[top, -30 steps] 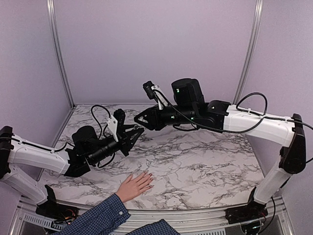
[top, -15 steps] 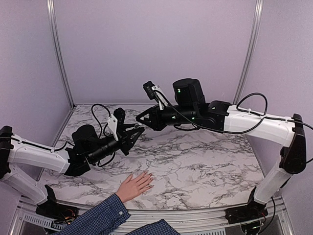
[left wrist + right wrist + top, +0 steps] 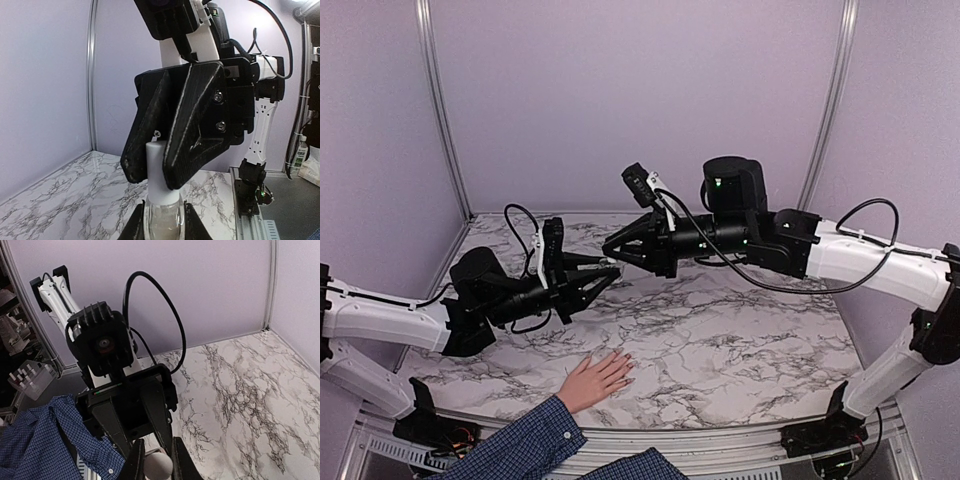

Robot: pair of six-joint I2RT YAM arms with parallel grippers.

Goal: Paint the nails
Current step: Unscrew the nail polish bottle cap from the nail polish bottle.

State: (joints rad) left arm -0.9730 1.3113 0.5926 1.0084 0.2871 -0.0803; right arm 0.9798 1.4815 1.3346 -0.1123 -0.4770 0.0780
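Observation:
A light-skinned hand with a blue plaid sleeve lies flat on the marble table near the front edge. Its nails are tiny and barely visible. My left gripper is shut on a clear nail polish bottle and holds it in the air above the hand. The bottle's white cap points at my right gripper, which is shut on the cap. The right gripper's black fingers flank the cap in the left wrist view.
The marble table is ringed by lilac walls with metal corner posts. The sleeve also shows in the right wrist view, below the left arm's wrist. A clear rack of small bottles stands off the table.
The two grippers have moved along together. The left one rose and moved right with the bottle, and the right one's fingers now close round the cap. The hand has not moved.

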